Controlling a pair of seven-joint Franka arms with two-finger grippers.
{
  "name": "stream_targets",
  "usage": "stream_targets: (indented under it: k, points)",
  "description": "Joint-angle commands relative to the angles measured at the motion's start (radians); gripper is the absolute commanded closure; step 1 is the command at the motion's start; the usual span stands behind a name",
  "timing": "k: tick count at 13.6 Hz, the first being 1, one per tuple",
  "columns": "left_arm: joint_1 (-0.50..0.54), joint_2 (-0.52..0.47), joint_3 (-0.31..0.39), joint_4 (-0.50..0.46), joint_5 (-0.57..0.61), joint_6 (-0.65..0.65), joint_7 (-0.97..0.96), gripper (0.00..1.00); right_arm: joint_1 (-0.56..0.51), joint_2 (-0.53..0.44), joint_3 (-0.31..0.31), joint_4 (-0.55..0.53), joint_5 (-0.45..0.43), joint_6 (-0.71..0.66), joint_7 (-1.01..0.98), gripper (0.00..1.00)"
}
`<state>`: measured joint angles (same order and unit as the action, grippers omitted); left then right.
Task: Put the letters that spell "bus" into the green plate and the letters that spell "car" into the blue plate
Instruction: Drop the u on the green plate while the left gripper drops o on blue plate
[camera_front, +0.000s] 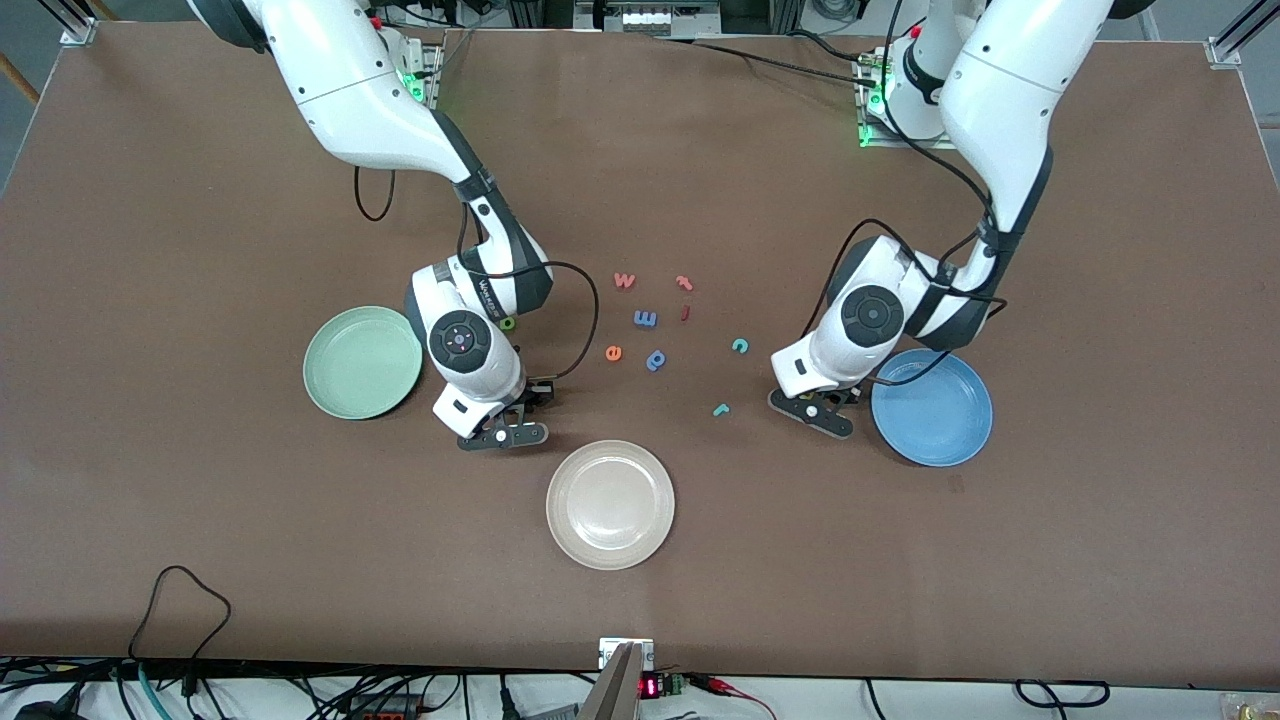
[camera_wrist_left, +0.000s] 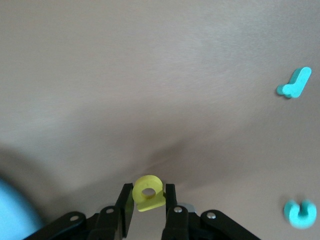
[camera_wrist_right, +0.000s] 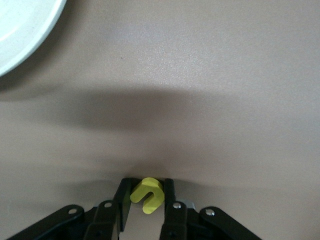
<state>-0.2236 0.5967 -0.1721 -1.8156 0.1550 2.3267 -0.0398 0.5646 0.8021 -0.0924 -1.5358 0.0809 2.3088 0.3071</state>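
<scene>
My left gripper (camera_front: 822, 420) is down at the table beside the blue plate (camera_front: 950, 440), shut on the yellow "a" (camera_wrist_left: 148, 192). My right gripper (camera_front: 508, 436) is low between the green plate (camera_front: 345, 385) and the white plate, shut on the yellow "u" (camera_wrist_right: 148, 195). The teal "c" (camera_front: 740, 346) and teal "r" (camera_front: 720, 409) lie on the table toward the middle from the left gripper. In the left wrist view the "r" (camera_wrist_left: 295, 83) and "c" (camera_wrist_left: 300, 213) both show. A green "b" (camera_front: 508, 323) peeks out beside the right arm's wrist. Both plates hold nothing.
A white plate (camera_front: 610, 460) sits nearer the front camera, its rim (camera_wrist_right: 30, 45) showing in the right wrist view. In the middle lie a red "w" (camera_front: 624, 281), two small red letters (camera_front: 685, 297), a blue "m" (camera_front: 646, 319), an orange "e" (camera_front: 614, 352) and a blue "p" (camera_front: 656, 360).
</scene>
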Motion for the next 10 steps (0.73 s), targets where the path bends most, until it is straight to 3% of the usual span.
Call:
stream_targets:
  k: [1,4,6,9,10]
  points:
    - [0.056,-0.049,0.009,0.120,0.026,-0.244,0.113,0.92,0.011,0.009,-0.003,0.005,0.016,-0.008,0.009,0.94]
    - [0.108,-0.049,0.016,0.111,0.034,-0.302,0.143,0.90,0.015,0.008,-0.001,0.005,0.016,-0.012,0.007,0.99]
    - [0.135,-0.044,0.011,0.073,0.128,-0.267,0.144,0.90,0.015,0.000,-0.001,0.005,0.017,-0.031,0.006,1.00]
    - [0.167,-0.017,0.011,0.065,0.163,-0.204,0.146,0.88,-0.009,-0.102,-0.010,0.005,0.014,-0.172,-0.005,1.00]
    - [0.170,0.000,0.011,0.067,0.163,-0.173,0.146,0.82,-0.049,-0.162,-0.010,0.000,0.005,-0.263,-0.003,1.00]
